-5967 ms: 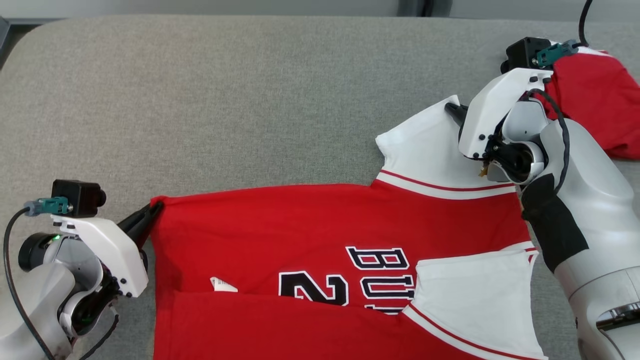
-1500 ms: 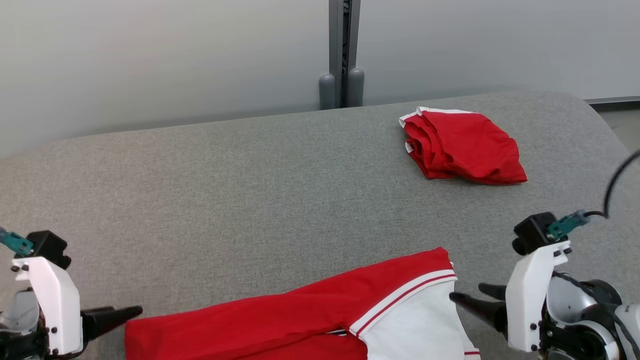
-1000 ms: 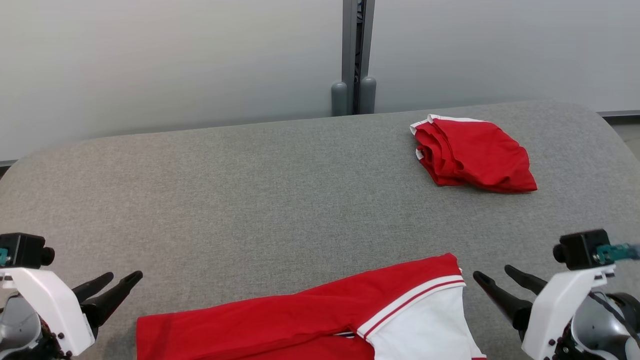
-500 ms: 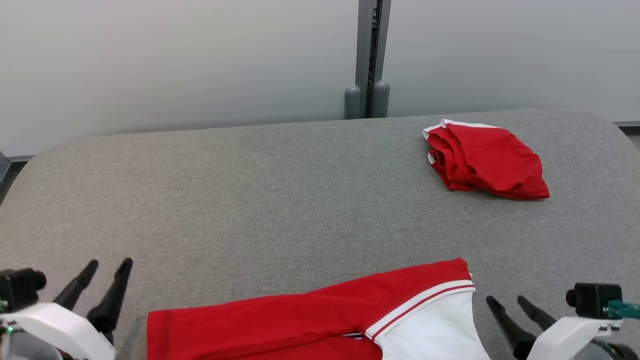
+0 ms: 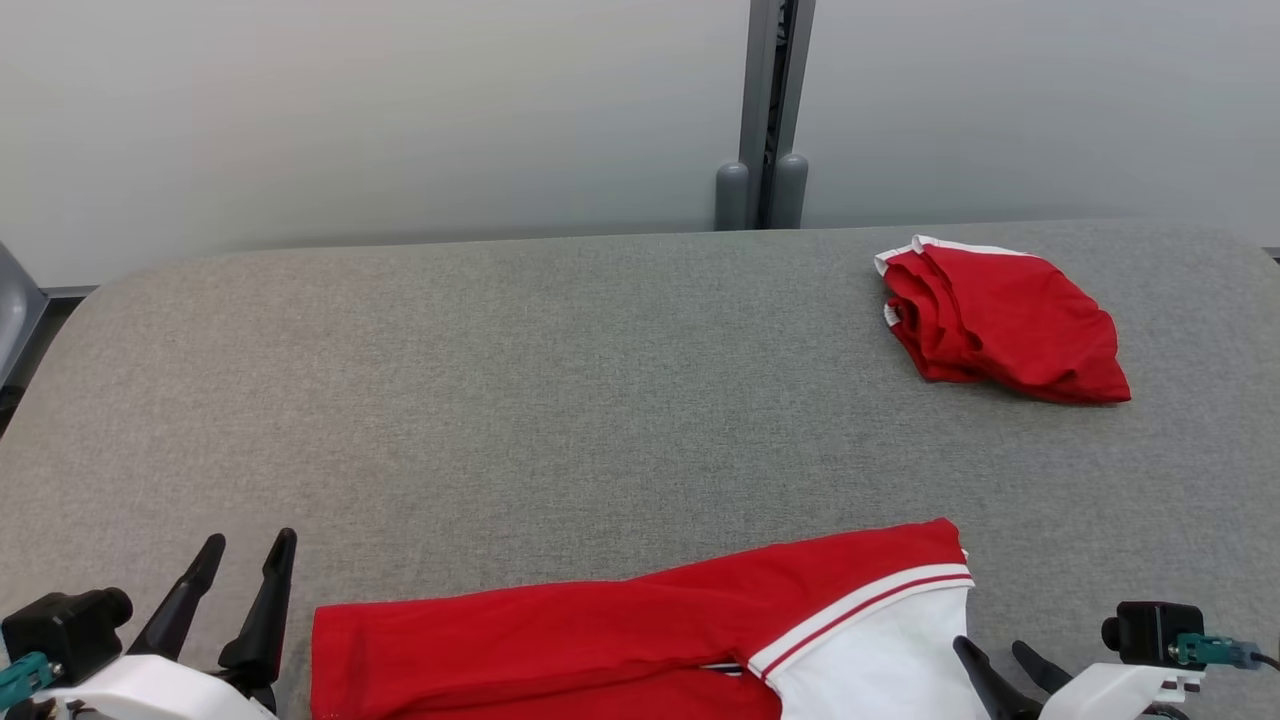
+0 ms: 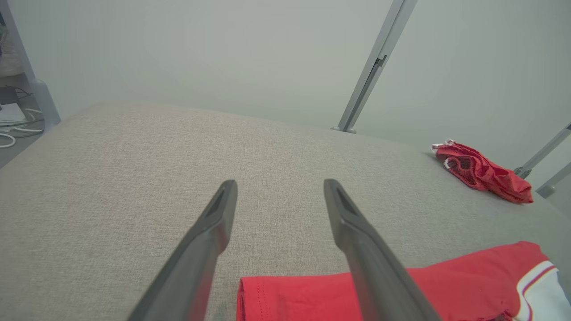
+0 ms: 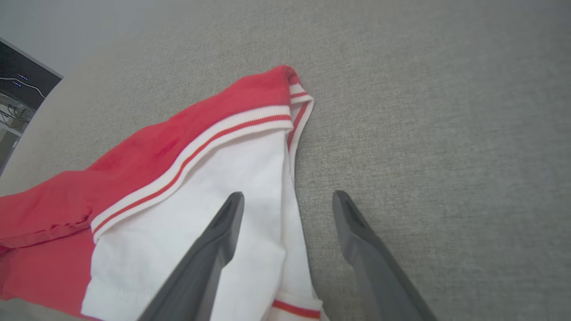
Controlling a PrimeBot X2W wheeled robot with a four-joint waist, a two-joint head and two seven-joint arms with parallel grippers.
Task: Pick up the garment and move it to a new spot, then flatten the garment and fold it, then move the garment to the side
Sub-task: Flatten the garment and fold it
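left gripper (image 6: 280, 185) wide, empty | right gripper (image 7: 289, 196) wide, empty | folded red-and-white cloth jersey (image 5: 600, 640) lies between them on grey fabric tabletop (image 5: 500, 400), red edge (image 6: 250, 294) just beside left, white sleeve (image 7: 214, 178) under right | judged light, limp, layers slide: pinch all layers at both ends

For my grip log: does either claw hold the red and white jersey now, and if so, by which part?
Nothing is held. The left claw and the right claw both stand open, with no cloth of the jersey pinched between them.
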